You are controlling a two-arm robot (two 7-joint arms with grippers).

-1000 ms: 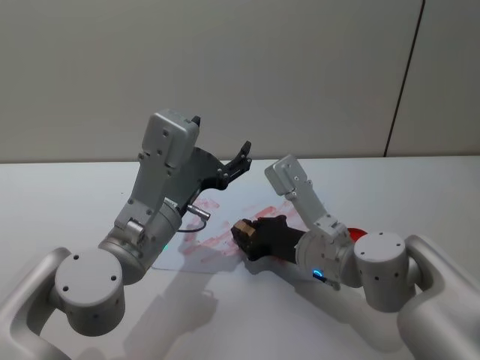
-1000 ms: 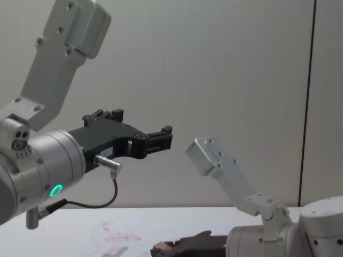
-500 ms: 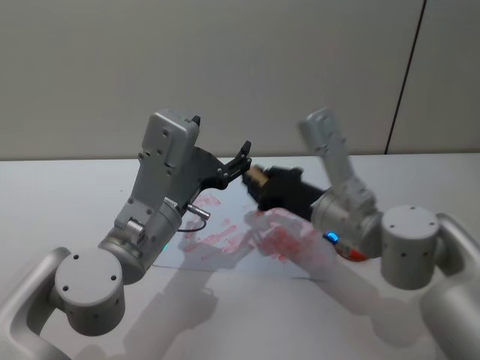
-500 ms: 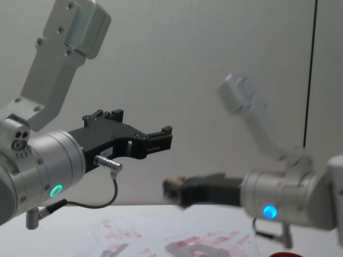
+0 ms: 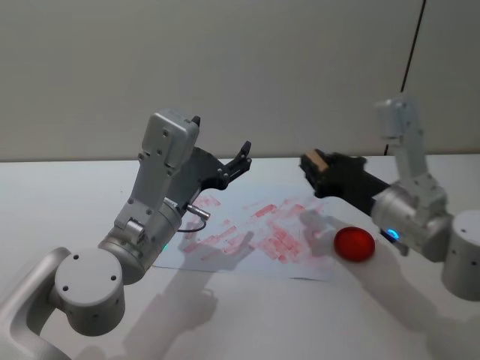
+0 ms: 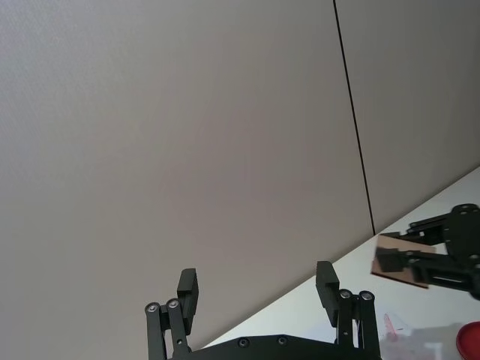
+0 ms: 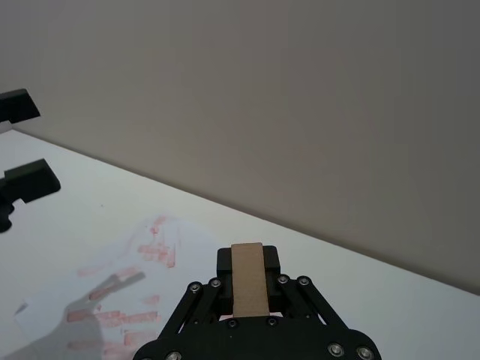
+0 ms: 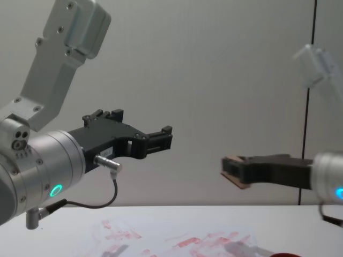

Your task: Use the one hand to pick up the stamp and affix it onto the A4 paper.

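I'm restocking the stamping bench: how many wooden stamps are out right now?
1: the stamp is clamped in the right gripper, raised above the table near the A4 paper's right edge.

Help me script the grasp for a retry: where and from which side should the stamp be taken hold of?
Grip the stamp across its two long side faces, coming at it end-on, as the right gripper holds it now, raised off the A4 paper. It is a narrow rectangular block, so the fingers span its short width and its flat underside stays free to print. The left gripper hangs idle, open.
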